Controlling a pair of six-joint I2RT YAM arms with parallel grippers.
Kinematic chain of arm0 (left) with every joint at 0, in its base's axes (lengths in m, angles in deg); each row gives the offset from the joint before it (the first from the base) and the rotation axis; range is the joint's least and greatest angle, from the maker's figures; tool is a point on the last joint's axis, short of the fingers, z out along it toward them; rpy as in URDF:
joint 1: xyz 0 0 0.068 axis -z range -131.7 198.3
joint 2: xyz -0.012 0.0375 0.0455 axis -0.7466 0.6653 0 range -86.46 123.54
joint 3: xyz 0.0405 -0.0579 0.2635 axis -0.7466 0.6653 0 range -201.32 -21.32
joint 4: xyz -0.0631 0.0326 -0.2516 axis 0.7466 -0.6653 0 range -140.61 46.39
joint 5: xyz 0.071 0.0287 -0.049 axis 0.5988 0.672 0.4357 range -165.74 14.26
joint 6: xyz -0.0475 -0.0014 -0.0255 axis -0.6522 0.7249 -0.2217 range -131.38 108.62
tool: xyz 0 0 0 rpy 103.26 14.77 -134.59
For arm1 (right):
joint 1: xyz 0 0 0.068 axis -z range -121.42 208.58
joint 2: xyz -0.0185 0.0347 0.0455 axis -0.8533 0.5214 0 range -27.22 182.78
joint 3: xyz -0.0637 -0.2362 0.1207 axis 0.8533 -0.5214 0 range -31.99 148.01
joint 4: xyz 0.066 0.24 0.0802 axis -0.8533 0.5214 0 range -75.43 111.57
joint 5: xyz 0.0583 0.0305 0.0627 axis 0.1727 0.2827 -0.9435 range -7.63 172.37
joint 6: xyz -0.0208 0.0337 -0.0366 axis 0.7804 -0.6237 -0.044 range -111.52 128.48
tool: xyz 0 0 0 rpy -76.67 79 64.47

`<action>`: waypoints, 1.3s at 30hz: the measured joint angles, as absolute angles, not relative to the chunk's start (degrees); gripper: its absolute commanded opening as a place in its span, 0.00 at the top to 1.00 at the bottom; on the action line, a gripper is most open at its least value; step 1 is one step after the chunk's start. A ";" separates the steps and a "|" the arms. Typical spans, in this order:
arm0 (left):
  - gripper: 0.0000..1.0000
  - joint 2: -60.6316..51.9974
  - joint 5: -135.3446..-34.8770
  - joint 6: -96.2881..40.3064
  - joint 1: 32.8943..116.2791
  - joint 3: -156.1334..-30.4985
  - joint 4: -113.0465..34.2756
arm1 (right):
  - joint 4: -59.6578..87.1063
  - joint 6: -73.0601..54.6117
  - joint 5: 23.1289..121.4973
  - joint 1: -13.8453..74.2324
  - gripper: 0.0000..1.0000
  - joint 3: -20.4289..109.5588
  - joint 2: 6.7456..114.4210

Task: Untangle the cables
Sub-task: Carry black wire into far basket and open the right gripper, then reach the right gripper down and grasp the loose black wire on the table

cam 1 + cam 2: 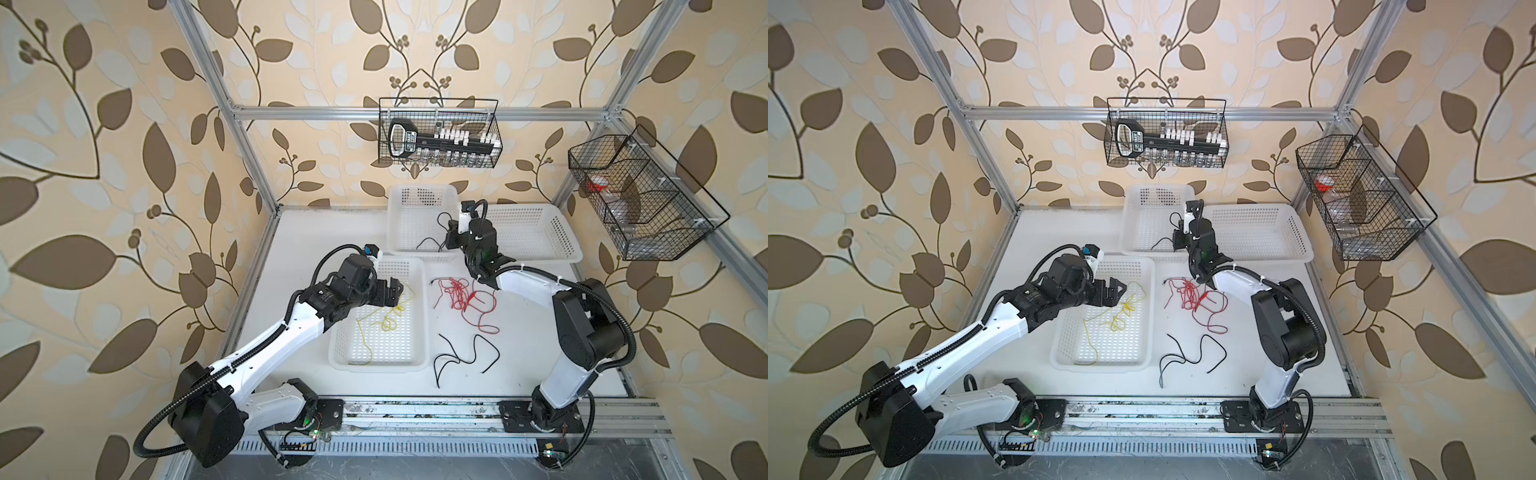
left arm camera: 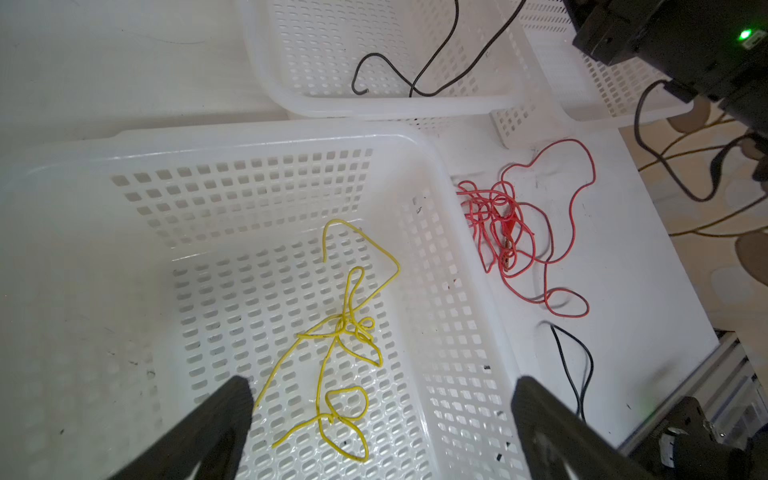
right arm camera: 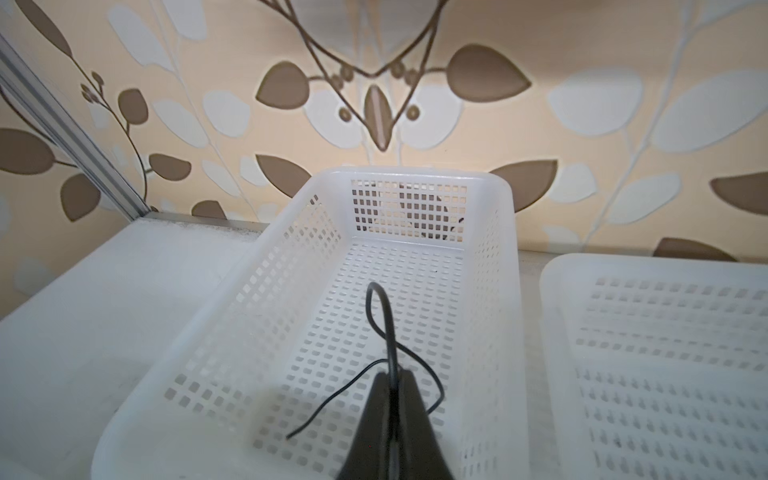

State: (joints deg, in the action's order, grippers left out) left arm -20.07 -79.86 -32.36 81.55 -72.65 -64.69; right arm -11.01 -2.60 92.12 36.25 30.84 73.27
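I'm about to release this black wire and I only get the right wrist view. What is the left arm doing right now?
Observer: The left gripper is open above the near basket, holding nothing.
Operator: What's in that basket?
Observer: Only yellow cable, knotted in loops.
Operator: And outside it?
Observer: In both top views, a red tangle lies right of the basket, with loose black cables below it.
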 measured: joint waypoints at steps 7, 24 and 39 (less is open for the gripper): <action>0.01 -19.09 -79.88 -32.40 81.55 -72.65 -64.31 | -7.36 -5.06 92.41 36.93 0.45 30.77 73.03; 0.01 -18.78 -80.19 -32.60 81.55 -72.65 -62.96 | 6.61 -6.57 97.22 38.09 0.26 26.45 56.90; 0.01 -18.78 -83.18 -32.60 81.62 -72.65 -62.89 | 30.69 -17.74 98.33 34.13 0.38 7.47 25.10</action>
State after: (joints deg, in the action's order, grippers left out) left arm -18.78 -83.18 -32.60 81.62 -72.65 -62.89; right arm 30.69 -17.74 98.33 34.13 7.47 25.10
